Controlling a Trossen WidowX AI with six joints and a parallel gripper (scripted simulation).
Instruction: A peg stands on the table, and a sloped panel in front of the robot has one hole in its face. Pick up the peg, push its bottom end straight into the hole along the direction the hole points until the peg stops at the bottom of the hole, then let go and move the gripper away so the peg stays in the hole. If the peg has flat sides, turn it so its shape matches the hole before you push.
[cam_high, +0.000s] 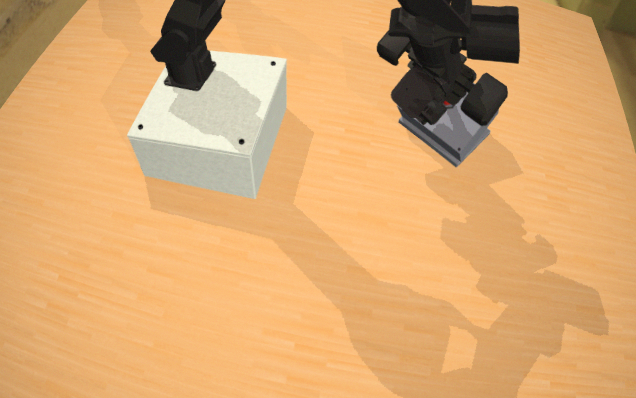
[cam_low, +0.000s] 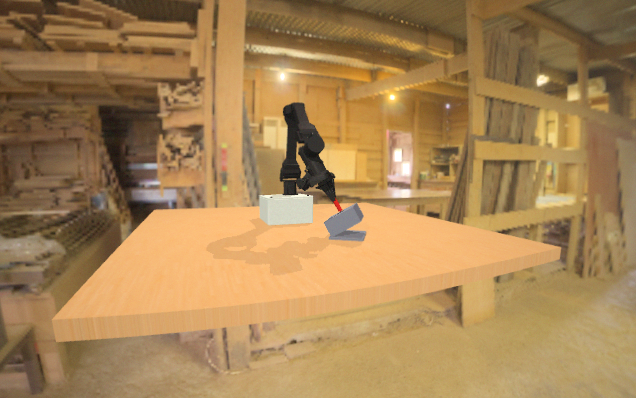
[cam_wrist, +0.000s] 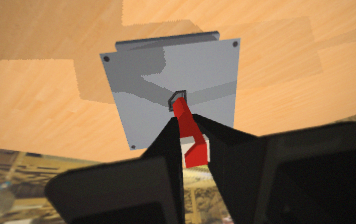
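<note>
Wrist view: gripper (cam_wrist: 192, 131) clamped mid-shaft on red peg (cam_wrist: 188, 131), tip at hole (cam_wrist: 178, 96); looks rigid, light, flat-sided.

A pale white block (cam_high: 200, 165) with dark screw holes at its corners sits on a light orange wooden table (cam_low: 300, 290) inside a timber workshop, where stacked lumber (cam_low: 60, 45) fills the left side and heavy wooden posts (cam_low: 227, 100) rise behind under warm lamps.

1 peg (cam_wrist: 187, 125), 1 panel (cam_wrist: 145, 100), 1 hole (cam_wrist: 177, 98)
</note>
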